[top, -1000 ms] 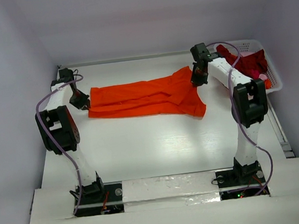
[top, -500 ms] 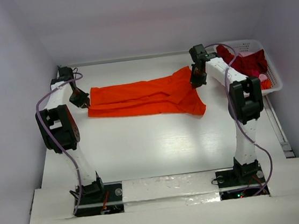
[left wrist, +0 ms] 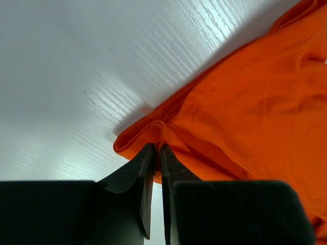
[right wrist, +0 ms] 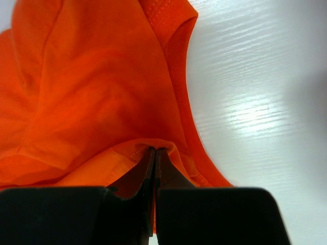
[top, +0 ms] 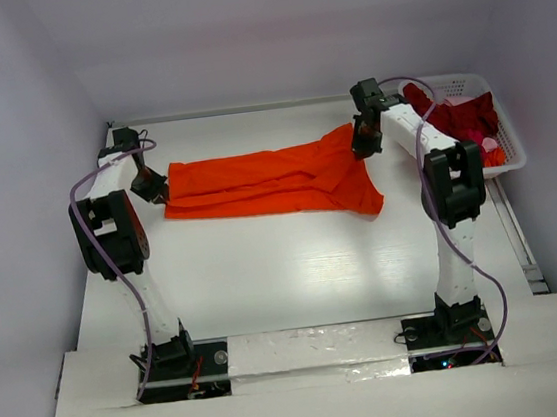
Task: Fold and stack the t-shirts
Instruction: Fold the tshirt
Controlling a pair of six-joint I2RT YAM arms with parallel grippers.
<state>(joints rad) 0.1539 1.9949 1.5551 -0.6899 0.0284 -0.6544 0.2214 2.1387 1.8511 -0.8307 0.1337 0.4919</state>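
Evidently left fingers (left wrist: 143,171) and right fingers (right wrist: 171,178) each pinch the orange t-shirt (top: 275,181) tight.

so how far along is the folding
Done: the orange t-shirt looks folded lengthwise into a band on the table. In hand: the left end effector and right end effector are each shut on one end of it. Left: the dark red t-shirts sit in the basket; nothing is stacked.
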